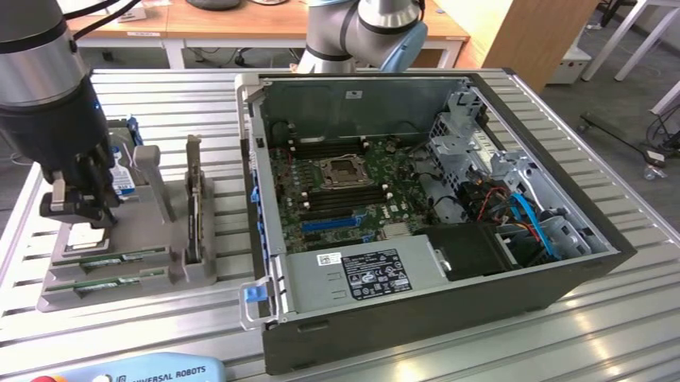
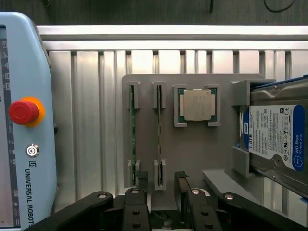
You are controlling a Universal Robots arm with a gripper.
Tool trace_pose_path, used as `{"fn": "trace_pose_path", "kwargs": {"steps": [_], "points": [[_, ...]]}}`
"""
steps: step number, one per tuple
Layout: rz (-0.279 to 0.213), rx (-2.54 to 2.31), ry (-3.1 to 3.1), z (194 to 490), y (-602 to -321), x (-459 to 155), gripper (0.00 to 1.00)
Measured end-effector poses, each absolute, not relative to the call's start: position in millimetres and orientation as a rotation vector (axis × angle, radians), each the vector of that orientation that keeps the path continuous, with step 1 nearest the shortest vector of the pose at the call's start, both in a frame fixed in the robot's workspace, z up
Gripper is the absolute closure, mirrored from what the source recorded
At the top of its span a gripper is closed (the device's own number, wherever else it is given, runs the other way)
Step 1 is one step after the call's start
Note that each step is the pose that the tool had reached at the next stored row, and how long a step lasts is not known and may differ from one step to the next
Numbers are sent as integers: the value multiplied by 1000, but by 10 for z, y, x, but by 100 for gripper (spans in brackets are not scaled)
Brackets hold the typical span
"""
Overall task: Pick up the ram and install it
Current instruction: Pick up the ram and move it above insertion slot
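Note:
Two ram sticks stand on edge in slots of a grey holder (image 2: 192, 149): one ram stick (image 2: 159, 126) and a second one (image 2: 132, 130) beside it. My gripper (image 2: 161, 182) is open above the holder, and its two black fingers straddle the line of the first stick at one end, with nothing held. In the exterior view the gripper (image 1: 83, 213) hangs over the holder (image 1: 159, 278) at that view's left, with the ram sticks (image 1: 115, 258) just below it. The open computer case (image 1: 425, 199) shows its motherboard (image 1: 340, 187).
A silver CPU (image 2: 196, 105) and a hard drive (image 2: 273, 137) with a blue-white label also sit in the holder. A teach pendant (image 2: 24, 120) with a red stop button lies beside it. An upright card (image 1: 193, 208) stands in the holder at its end nearest the case. The table is ribbed metal.

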State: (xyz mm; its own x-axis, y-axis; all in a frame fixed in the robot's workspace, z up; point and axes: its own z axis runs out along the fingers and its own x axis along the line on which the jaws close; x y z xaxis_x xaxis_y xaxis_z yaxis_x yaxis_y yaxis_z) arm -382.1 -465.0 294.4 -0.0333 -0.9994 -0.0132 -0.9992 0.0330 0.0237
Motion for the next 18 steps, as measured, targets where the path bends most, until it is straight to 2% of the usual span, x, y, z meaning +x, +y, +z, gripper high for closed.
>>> {"fn": "trace_pose_path", "kwargs": {"steps": [7,18], "points": [[-41,2179,-2253,2921,-4664,-3827,64],[-34,2183,-2256,2728,-4666,-3832,64]]}}
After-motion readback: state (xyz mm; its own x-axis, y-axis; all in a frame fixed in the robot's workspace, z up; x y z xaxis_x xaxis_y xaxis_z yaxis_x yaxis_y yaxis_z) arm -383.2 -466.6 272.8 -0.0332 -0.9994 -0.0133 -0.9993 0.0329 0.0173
